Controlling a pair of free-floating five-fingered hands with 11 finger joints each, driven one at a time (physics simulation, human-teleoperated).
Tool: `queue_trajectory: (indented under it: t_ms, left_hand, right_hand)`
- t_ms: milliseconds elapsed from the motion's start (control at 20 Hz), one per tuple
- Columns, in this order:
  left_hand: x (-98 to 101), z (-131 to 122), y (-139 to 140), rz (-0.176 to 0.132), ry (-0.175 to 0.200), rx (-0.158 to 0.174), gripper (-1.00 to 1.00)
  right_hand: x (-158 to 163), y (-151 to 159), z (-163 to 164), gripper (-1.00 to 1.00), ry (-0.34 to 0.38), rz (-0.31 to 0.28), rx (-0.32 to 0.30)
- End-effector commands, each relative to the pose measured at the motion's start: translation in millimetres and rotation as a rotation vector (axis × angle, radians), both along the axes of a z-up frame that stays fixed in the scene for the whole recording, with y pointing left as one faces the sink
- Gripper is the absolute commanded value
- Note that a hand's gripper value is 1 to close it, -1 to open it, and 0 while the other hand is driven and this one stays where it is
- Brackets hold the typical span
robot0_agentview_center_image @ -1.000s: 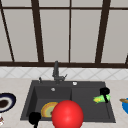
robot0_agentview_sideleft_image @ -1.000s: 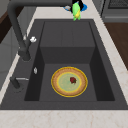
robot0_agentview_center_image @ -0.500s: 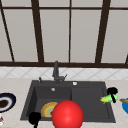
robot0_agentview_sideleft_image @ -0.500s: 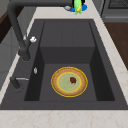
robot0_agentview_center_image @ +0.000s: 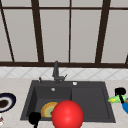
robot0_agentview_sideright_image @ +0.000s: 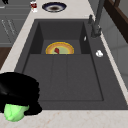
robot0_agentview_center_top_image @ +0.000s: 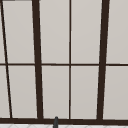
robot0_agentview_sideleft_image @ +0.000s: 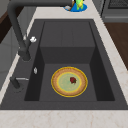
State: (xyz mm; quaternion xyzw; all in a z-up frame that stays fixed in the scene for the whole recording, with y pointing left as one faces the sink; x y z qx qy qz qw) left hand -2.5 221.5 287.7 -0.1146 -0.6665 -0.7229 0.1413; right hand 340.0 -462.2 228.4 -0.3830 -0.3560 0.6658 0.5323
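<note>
**Right hand clamped on green item at sink's right edge**

Nearest in the front view: red ball, overlapping the sink's near rim. Just left of it, left hand, hanging idle by the front-left corner; fingers impossible to make out.

Down in the left basin, flat on the floor: yellow plate with a small red bit at its middle.

Farther right, over the counter beside the sink: right hand, curled down round the green item. Hand directly on top, item below it, long axis lying roughly left to right, poking toward the sink. Beneath and just beyond, blue plate. Left hand well apart, across the whole sink.

Behind the basin: dark faucet. On the left counter, dark bowl. Beyond, pale tiles, then a tall window with dark bars.
</note>
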Motion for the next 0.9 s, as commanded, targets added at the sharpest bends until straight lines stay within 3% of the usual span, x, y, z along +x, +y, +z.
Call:
queue_trajectory:
  t_ms: [0, 350, 850]
  left_hand:
    - [0.0, 0, 0, 0.000, 0.000, 0.000, 0.00]
    - [0.0, 0, 0, 0.000, 0.000, 0.000, 0.00]
    - [0.0, 0, 0, 0.000, 0.000, 0.000, 0.00]
  right_hand:
    - [-8, -22, 5, 1.00, 0.000, -0.049, 0.010]
    - [-23, -70, 7, 1.00, 0.001, -0.032, 0.005]
    - [-22, -127, -35, 1.00, -0.016, -0.114, -0.022]
